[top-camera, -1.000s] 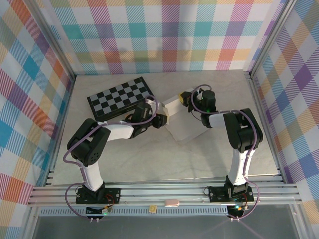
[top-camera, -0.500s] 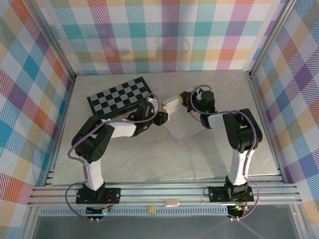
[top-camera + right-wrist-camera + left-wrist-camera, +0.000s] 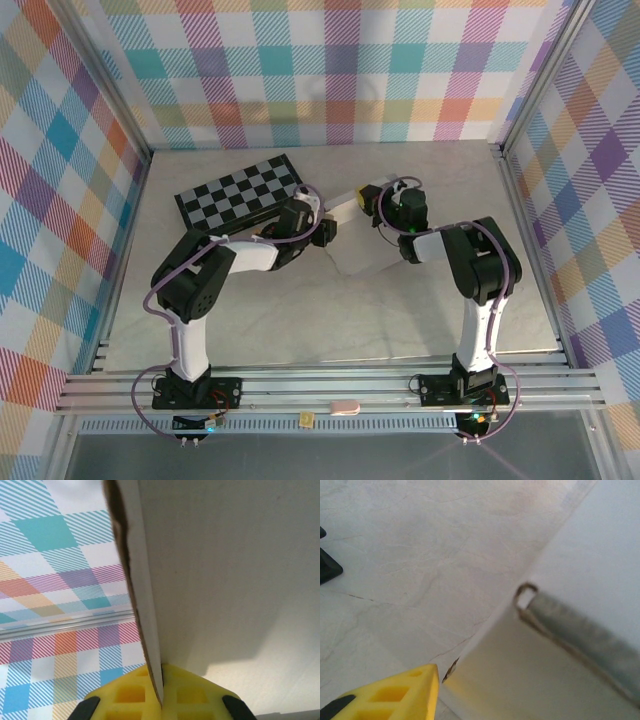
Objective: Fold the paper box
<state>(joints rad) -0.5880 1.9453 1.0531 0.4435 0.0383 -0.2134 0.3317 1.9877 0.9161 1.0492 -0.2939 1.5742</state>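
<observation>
The paper box, white cardboard, lies partly raised at mid-table between my two grippers. My right gripper is at its far edge. In the right wrist view both yellow fingers are pressed together on a thin upright cardboard wall, with a broad white panel to the right. My left gripper sits at the box's left side. In the left wrist view one yellow finger shows at the bottom left, just off the edge of a white panel. That panel hides the other finger.
A black-and-grey checkered board lies at the back left, close behind my left gripper; its dark corner shows in the left wrist view. Plaid walls enclose three sides. An aluminium rail runs along the near edge. Bare marble table lies in front.
My left gripper has moved back and slightly right along the box's left side. The box's near corner has drawn back. My right gripper has shifted slightly left, still gripping.
</observation>
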